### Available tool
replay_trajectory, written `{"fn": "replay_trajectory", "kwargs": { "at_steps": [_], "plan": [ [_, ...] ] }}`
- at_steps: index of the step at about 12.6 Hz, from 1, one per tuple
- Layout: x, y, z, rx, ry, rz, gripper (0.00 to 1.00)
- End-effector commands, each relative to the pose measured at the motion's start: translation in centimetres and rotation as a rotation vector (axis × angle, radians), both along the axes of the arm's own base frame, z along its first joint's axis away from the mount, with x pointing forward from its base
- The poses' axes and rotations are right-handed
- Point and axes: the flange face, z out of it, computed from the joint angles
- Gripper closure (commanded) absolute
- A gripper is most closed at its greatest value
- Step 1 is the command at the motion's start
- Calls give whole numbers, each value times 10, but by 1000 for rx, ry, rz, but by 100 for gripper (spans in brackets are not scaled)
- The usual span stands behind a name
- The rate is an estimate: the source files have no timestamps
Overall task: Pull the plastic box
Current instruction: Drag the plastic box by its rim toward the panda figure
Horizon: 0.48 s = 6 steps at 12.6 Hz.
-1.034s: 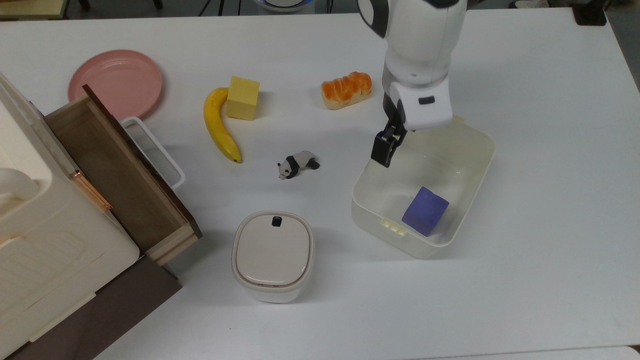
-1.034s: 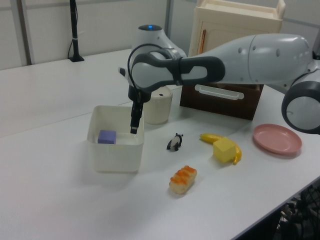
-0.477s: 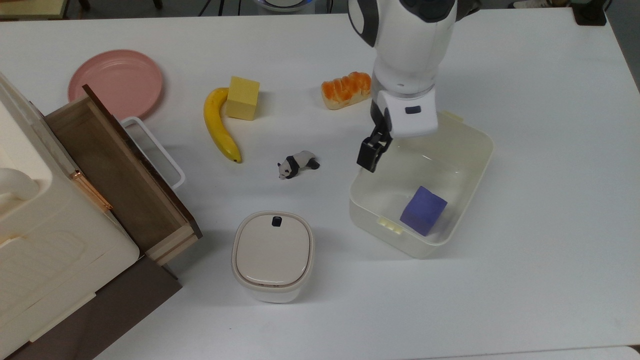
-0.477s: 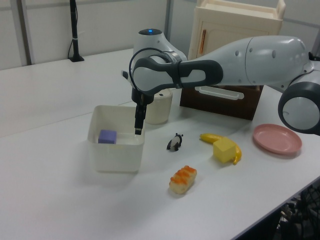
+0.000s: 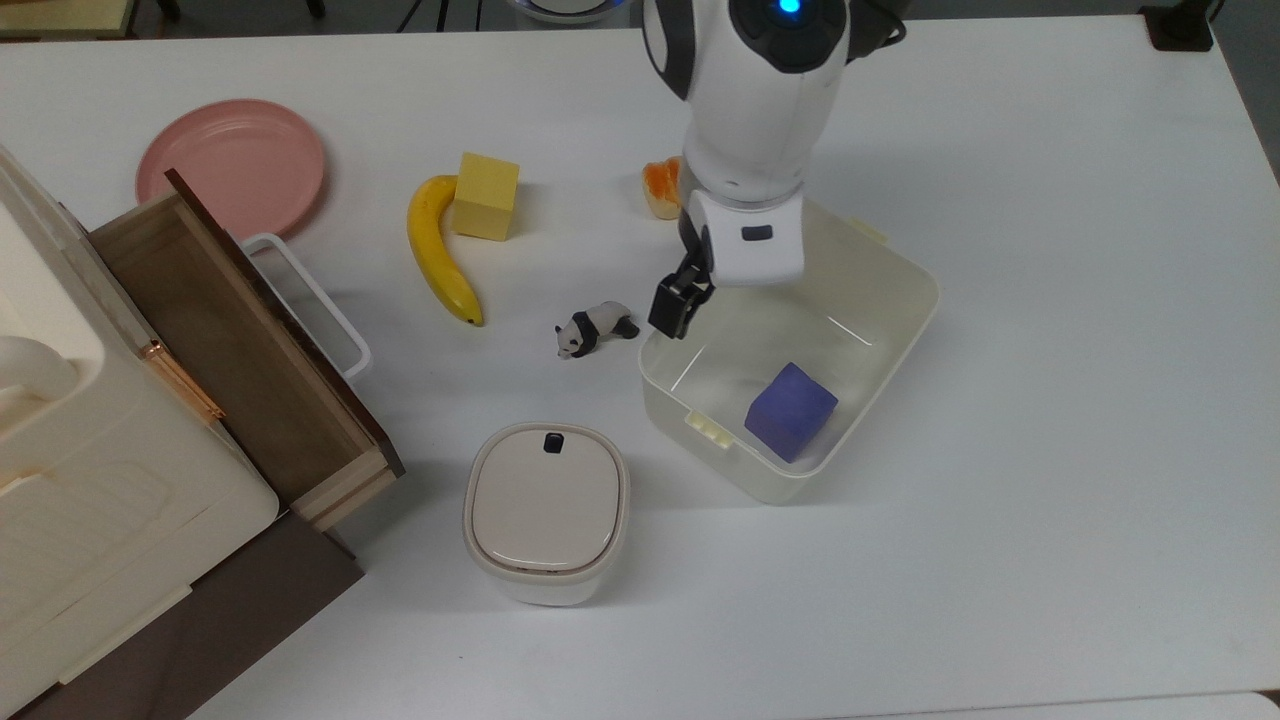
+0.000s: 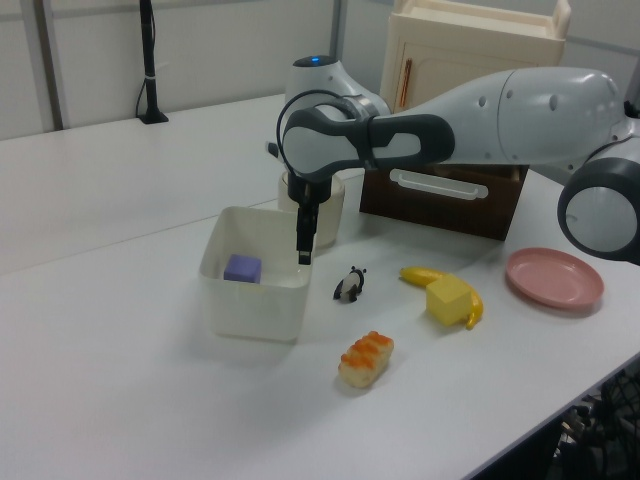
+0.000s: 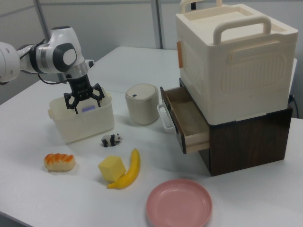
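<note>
Dragged toward the top view's left over the last second, the plastic box [image 5: 868,290] now sits nearer the panda figurine [image 5: 596,329] than it did, and the arm hides most of the bread roll [image 5: 661,187]. The gripper [image 5: 677,309] hangs at the box's long wall on the panda's side, and in the right view its fingers [image 7: 71,101] are spread apart, so it grips nothing; one finger appears to be hooked just inside the wall, which would explain why the tub follows the arm sideways without any clamping. A purple cube [image 5: 791,411] rides along inside the box, near the short rim with the latch tab [image 5: 709,430]. Beyond the box, the lidded container [image 5: 546,510] stands toward the top view's lower left, apart from the tub. Farther out lie the banana [image 5: 437,250] touching the yellow block [image 5: 487,196], the pink plate [image 5: 232,166], and the open wooden drawer [image 5: 238,348] with its white handle. If the pull goes on, the panda looks first in the box's path.
</note>
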Motion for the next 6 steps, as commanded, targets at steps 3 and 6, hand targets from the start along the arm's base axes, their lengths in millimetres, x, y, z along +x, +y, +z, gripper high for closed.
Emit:
{"fn": "replay_trajectory", "kwargs": {
  "at_steps": [3, 6],
  "plan": [
    [-4, -25, 19, -11, 9, 112, 0],
    [-3, -25, 31, 10, -14, 29, 0]
  ]
}}
